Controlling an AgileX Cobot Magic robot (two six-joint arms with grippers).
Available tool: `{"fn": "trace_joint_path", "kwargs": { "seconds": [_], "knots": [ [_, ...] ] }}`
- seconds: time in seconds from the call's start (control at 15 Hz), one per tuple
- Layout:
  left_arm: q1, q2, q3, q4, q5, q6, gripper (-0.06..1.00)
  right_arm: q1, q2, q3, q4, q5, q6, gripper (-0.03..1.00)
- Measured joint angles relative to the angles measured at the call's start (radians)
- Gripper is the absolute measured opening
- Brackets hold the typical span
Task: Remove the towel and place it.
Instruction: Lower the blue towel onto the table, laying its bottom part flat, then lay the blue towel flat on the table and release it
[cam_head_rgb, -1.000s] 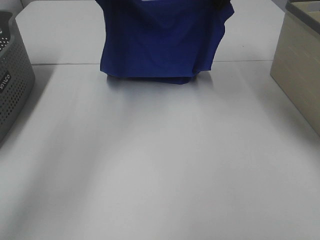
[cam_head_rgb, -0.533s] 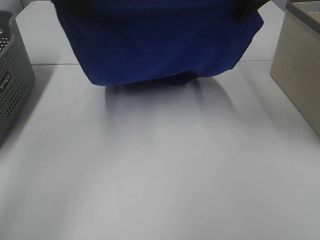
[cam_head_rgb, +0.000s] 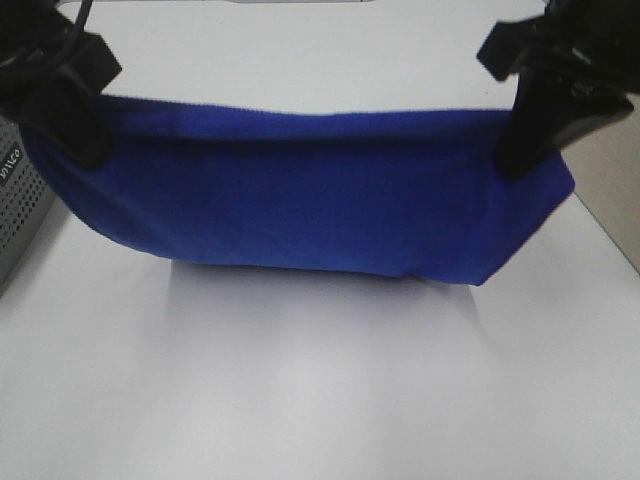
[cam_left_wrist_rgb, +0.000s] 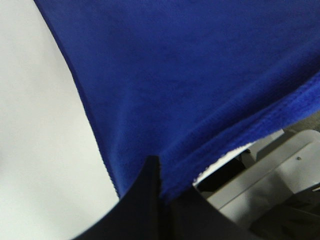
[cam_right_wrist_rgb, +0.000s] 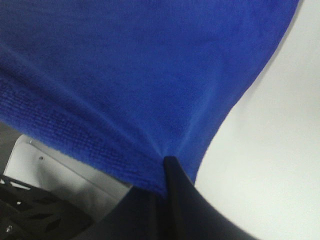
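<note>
Towel (cam_head_rgb: 300, 205): royal blue, stretched wide over white table (cam_head_rgb: 320, 400); left gripper (cam_head_rgb: 85, 148) and right gripper (cam_head_rgb: 517, 160) each clamped on an upper corner.

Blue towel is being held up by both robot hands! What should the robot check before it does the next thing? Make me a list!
1. Left gripper shut on one end of the towel: ok.
2. Right gripper shut on the other end: ok.
3. Towel stretched out between them, top edge nearly straight: ok.
4. Towel's lower edge lifted off the table: cannot tell; it hangs low over its shadow.
5. Towel apart from the grey basket on the left: cannot tell; they overlap in the high view.
</note>
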Motion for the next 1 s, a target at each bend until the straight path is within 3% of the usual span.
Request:
{"fn": "trace_joint_path", "kwargs": {
  "seconds": [0.67, 1.0],
  "knots": [
    [-0.007, -0.016, 0.366, -0.195, -0.025, -0.02, 0.0, 0.003, -0.023, 0.317, 0.053, -0.022, 0.019, 0.0],
    [-0.146, -0.016, 0.442, -0.198, -0.032, -0.062, 0.0, 0.003, -0.023, 0.425, 0.05, -0.02, -0.01, 0.0]
  ]
}}
